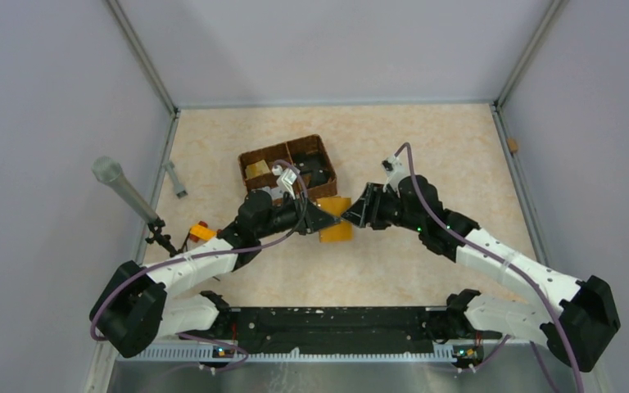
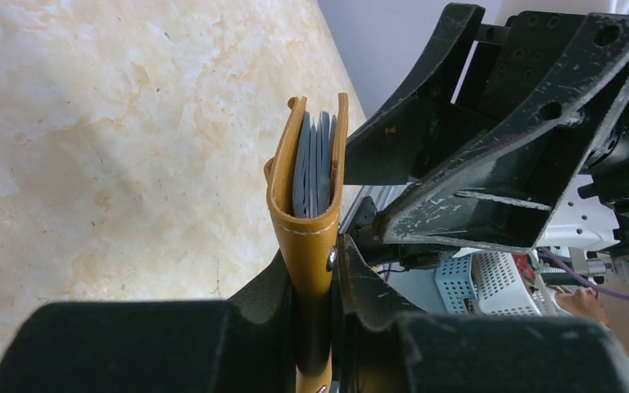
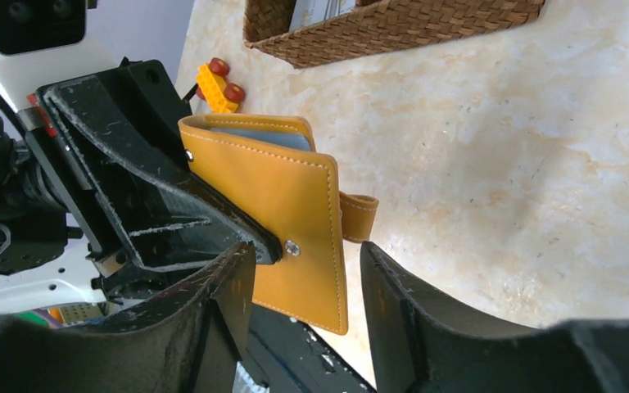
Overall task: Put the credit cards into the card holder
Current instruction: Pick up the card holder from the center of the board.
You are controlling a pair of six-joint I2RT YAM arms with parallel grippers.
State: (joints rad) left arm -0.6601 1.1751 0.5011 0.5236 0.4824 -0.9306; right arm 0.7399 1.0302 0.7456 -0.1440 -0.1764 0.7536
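by the left wall, at about 9 o'clock from the middle of the table [image 1: 426,155], a grey microphone [image 1: 119,183] stands on a little black stand. a small orange and red toy block [image 1: 201,232] sits just to its right.

next comes the left pincer [image 2: 318,270]. it is squeezed tight on the card holder [image 3: 282,196], one finger on each flat side. the card holder is near the middle of the table, at about 5 o'clock from the brown basket [image 3: 409,29]. it is folded almost shut, and thin grey plastic sleeves [image 2: 314,164] sit side by side inside it. its little strap sticks out loose on one side.

at 3 o'clock from the card holder is the right pincer [image 3: 307,266]. its two jaws stand apart, with a corner of the card holder between them. there is a clear gap beside one jaw, so it has hold of nothing.
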